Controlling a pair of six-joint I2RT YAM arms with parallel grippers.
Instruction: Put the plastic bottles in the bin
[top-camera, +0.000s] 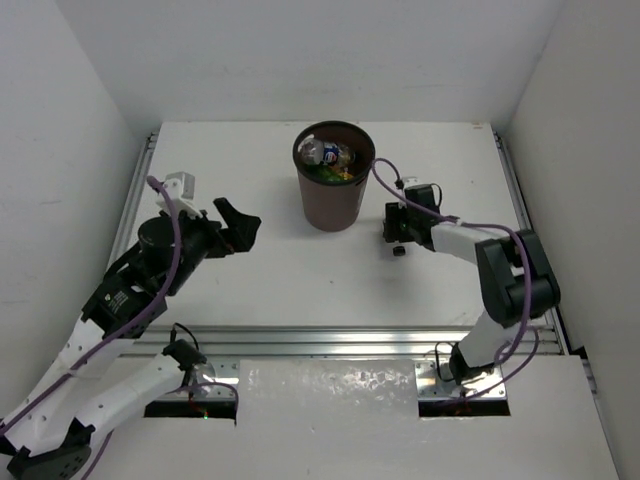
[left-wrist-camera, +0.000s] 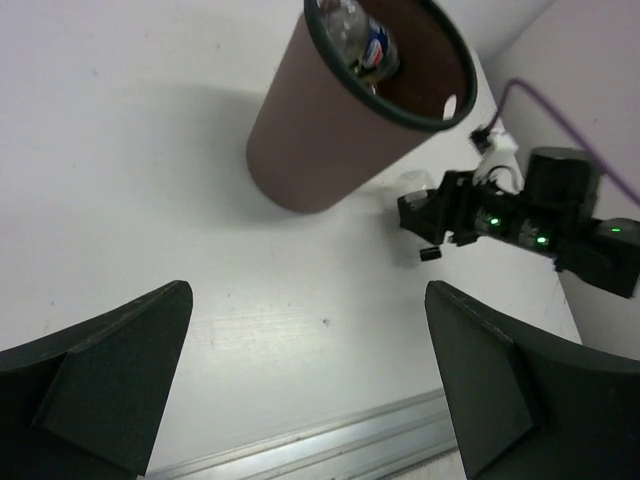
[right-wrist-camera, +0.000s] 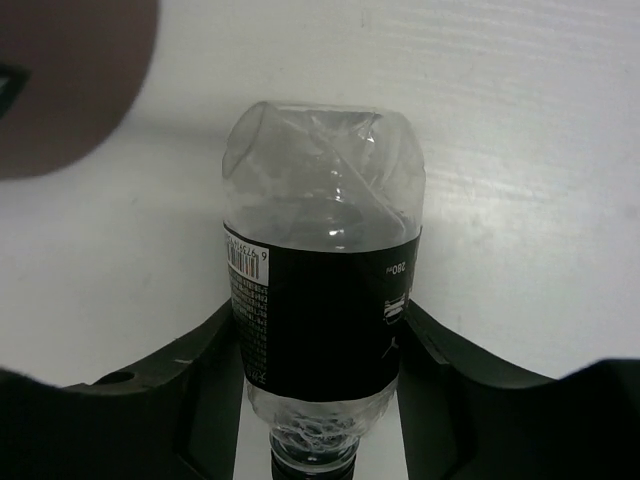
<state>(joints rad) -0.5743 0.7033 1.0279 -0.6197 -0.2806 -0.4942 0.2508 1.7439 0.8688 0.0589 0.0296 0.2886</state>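
right pincer grips a black-labelled clear bottle beside the bin.

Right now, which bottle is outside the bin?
The clear bottle with the black label, gripped by the right gripper beside the bin; the other bottles lie inside it.

light: bright, even overhead | shadow: soft, left of bin | focus: bin blurred in right wrist view
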